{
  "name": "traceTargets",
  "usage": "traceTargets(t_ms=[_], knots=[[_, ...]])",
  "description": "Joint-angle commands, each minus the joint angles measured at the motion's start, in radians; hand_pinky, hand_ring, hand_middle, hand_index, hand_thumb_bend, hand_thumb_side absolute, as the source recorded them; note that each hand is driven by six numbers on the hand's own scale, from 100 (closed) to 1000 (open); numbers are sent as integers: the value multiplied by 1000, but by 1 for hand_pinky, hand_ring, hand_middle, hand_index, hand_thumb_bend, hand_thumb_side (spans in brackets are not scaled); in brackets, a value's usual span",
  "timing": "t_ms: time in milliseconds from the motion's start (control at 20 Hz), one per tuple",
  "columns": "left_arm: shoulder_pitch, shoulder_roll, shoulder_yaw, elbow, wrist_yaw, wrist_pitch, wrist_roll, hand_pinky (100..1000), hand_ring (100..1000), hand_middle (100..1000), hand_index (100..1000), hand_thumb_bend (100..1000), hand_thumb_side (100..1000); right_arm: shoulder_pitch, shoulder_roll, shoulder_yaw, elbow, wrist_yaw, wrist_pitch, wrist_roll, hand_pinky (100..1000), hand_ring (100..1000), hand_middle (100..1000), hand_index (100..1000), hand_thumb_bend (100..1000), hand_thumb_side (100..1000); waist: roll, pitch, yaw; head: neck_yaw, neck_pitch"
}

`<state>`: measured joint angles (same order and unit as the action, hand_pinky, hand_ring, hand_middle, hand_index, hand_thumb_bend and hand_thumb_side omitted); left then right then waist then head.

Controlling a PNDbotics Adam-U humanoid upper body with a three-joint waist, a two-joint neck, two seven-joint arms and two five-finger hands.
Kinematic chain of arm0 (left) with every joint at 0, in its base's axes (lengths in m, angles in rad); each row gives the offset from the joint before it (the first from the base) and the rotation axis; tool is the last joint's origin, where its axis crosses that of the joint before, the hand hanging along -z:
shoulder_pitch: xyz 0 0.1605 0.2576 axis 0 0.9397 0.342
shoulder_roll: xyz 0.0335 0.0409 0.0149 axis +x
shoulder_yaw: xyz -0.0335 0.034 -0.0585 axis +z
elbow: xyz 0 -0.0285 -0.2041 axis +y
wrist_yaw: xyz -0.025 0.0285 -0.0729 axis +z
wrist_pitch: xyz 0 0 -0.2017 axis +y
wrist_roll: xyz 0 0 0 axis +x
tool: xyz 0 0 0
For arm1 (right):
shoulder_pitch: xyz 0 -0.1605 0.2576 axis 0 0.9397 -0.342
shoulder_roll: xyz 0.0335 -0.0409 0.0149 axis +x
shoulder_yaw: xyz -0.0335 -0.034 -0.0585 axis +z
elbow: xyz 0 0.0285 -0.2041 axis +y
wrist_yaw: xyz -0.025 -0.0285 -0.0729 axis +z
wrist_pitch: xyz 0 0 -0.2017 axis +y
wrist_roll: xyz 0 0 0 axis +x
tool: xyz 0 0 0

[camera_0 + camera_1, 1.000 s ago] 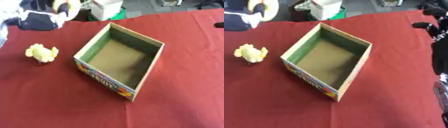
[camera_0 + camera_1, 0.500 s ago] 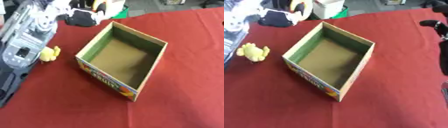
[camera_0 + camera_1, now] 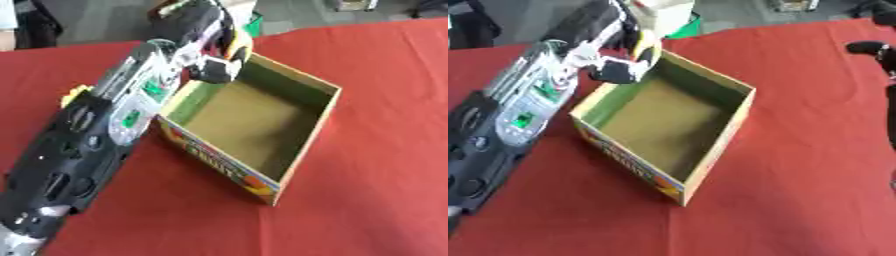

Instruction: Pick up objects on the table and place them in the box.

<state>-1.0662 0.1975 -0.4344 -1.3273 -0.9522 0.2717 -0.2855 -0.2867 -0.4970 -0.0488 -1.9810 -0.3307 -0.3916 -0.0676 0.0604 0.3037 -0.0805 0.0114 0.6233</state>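
Note:
An open cardboard box [image 3: 217, 165] with green inner walls and a printed front stands mid-table, with nothing visible inside. My left arm reaches in from the lower left. Its hand [image 3: 203, 27] is shut on a small yellow, white and black toy [image 3: 237, 48] held just above the box's far left rim. A yellow chick toy [image 3: 73, 93] lies on the cloth left of the box, mostly hidden behind my forearm. Only dark fingers of my right hand [image 3: 873, 49] show at the right edge of the right eye view, well away from the box.
A red cloth [image 3: 385, 165] covers the table. Beyond its far edge stand a white container [image 3: 662, 12] and a green thing. Bare cloth lies right of the box and in front of it.
My left arm has swung in from the far left, carrying the toy to the box's far left rim. The forearm now covers most of the chick.

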Motion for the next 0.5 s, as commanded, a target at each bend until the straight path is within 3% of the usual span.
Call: traceTargets(t_ms=[50,500], knots=[[-13,-28,3,40,-27,-19,19,438,451,424,414,100,252,-14,-15,-5,-19,-11,1,4,671,900,683,869,100,1000,-7,-15,-2,5,-9],[6,-56,-9,118,-33,-61,-59,499,502,482,454,100,209,-16,-11,-5,-19,-11,4,5,671,901,683,869,100,1000,-7,-10,2,3,-8]])
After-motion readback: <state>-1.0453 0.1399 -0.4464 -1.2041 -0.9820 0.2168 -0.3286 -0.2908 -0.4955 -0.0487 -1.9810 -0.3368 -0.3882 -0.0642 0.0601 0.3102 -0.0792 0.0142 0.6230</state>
